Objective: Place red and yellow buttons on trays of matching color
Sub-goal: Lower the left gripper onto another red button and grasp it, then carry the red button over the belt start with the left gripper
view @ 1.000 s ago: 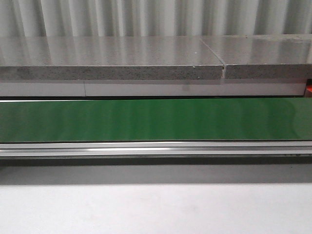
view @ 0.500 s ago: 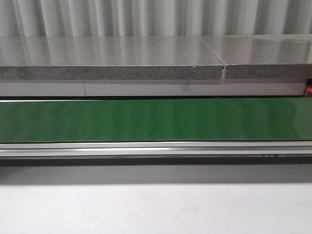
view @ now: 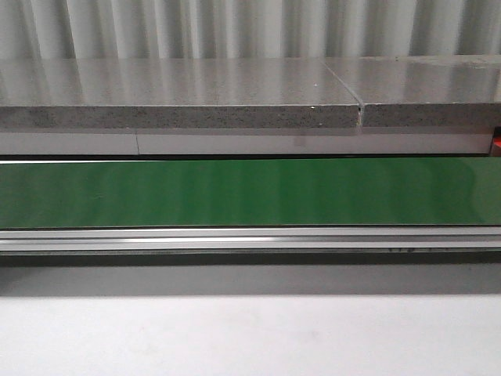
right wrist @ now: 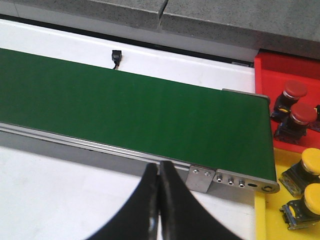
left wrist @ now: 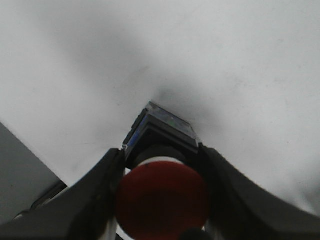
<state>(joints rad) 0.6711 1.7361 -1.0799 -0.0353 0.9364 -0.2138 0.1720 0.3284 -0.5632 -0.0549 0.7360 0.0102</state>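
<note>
In the left wrist view a red button (left wrist: 162,200) with a black base (left wrist: 160,130) sits between my left gripper's (left wrist: 161,165) black fingers, which are shut on it above the white table. My right gripper (right wrist: 159,172) is shut with nothing in it, hovering near the green belt's (right wrist: 135,107) end. Beyond that end lies a red tray (right wrist: 285,67) holding two red buttons (right wrist: 294,90), (right wrist: 303,114), and a yellow tray (right wrist: 262,215) holding two yellow buttons (right wrist: 312,161), (right wrist: 309,197). Neither gripper shows in the front view.
The green conveyor belt (view: 250,192) runs across the front view with a metal rail (view: 250,239) along its near side. A grey stone ledge (view: 180,94) stands behind it. White table (view: 250,337) lies in front. A small black sensor (right wrist: 116,56) sits behind the belt.
</note>
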